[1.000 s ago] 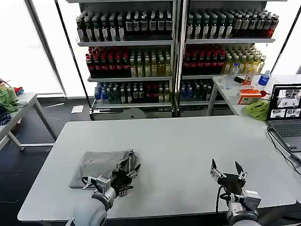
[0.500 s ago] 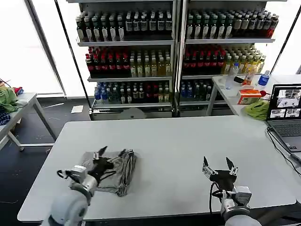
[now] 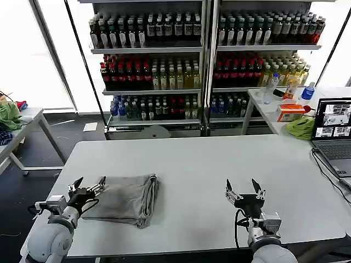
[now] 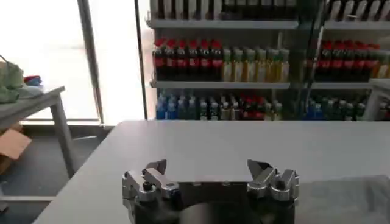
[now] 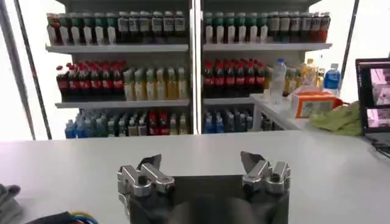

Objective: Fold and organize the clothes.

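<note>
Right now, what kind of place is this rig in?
Probably a lab or test area mocked up as a shop. Store-style shelves of bottled drinks fill the back, but in front stand a plain work table with a folded grey shirt on it and an open laptop.

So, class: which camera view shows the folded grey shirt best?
The head view: the whole folded grey shirt lies on the table. The left wrist view catches a corner; the right wrist view, a sliver.

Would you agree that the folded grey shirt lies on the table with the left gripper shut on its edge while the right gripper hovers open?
Not quite: in the head view the left gripper is open beside the folded grey shirt, holding nothing. The shirt does lie on the table, and the right gripper hovers open.
</note>
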You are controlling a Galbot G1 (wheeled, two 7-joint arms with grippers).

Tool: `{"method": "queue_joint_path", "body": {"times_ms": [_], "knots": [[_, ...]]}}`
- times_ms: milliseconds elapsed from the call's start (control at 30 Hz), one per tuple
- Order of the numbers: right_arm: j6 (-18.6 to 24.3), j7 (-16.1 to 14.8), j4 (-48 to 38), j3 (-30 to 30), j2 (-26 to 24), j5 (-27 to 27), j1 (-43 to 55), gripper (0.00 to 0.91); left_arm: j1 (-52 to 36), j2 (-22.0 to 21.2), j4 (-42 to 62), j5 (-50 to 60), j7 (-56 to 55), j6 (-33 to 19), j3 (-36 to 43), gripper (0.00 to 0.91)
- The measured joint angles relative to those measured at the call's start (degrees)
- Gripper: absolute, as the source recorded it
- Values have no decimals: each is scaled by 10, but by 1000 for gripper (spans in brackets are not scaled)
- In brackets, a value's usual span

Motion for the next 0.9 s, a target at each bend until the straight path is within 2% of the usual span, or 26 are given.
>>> {"method": "queue_joint_path", "body": {"times_ms": [700,833,900], "knots": [[4,2,-1,-5,9,-10,-14,907,1,-14,57,29,34,0,16,907],[6,2,-3,-5,9,-10,-15,907,1,-16,64,27,41,3,17,766],[6,2,-4,-5,10,-10,-15,907,0,-17,69,27,44,3,17,605]]}}
